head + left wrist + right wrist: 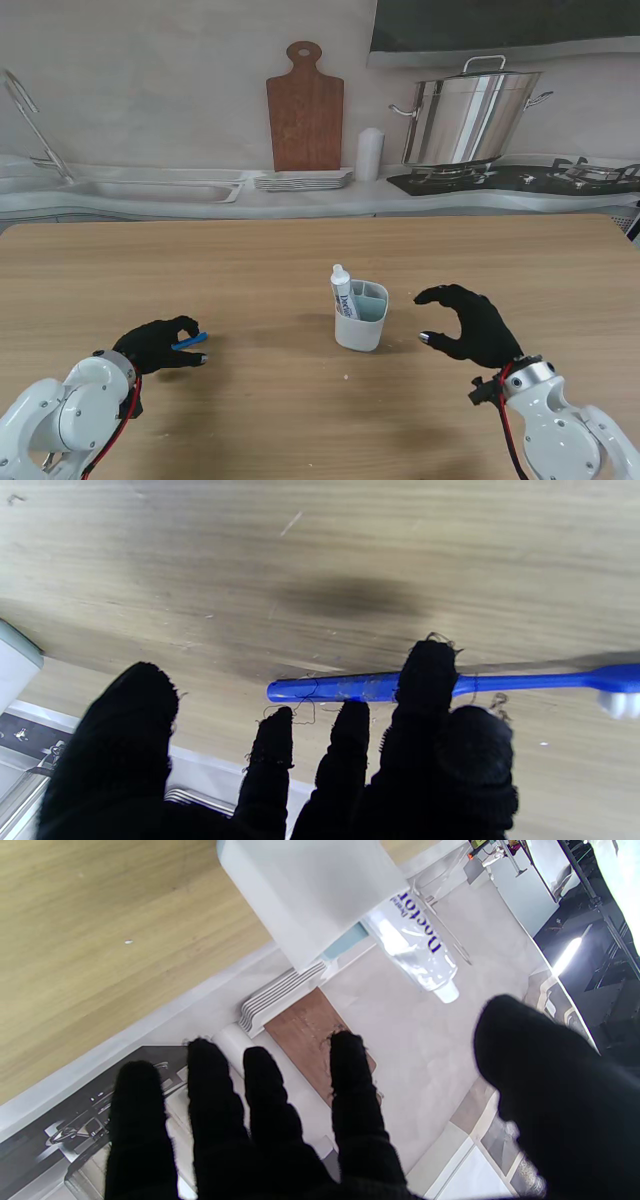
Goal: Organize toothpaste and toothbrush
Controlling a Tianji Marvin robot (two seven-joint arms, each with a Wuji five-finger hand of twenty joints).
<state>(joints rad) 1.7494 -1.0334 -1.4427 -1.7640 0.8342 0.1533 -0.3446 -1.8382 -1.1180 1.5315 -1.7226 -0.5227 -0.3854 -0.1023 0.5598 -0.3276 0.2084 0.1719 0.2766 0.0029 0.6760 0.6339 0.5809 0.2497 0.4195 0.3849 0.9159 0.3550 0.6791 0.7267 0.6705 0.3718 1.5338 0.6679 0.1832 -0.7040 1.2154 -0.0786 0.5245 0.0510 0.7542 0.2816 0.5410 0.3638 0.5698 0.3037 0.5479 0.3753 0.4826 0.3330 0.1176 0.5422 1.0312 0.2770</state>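
A blue toothbrush (188, 342) with white bristles lies on the wooden table at the near left. My left hand (158, 345) is curled over it. In the left wrist view one finger (427, 675) crosses the toothbrush (350, 688) handle, the thumb (125, 740) stands well apart, and no firm hold shows. A white cup (362, 318) with a divider stands mid-table, and a toothpaste tube (343, 292) stands upright in its left compartment. My right hand (470, 325) hovers just right of the cup, fingers spread, holding nothing. The right wrist view shows the cup (310, 895) and the toothpaste tube (415, 945).
The far edge of the table (320, 225) meets a counter backdrop with a sink (150, 188), a wooden cutting board (305, 110), a stack of plates (303, 180) and a steel pot (470, 115).
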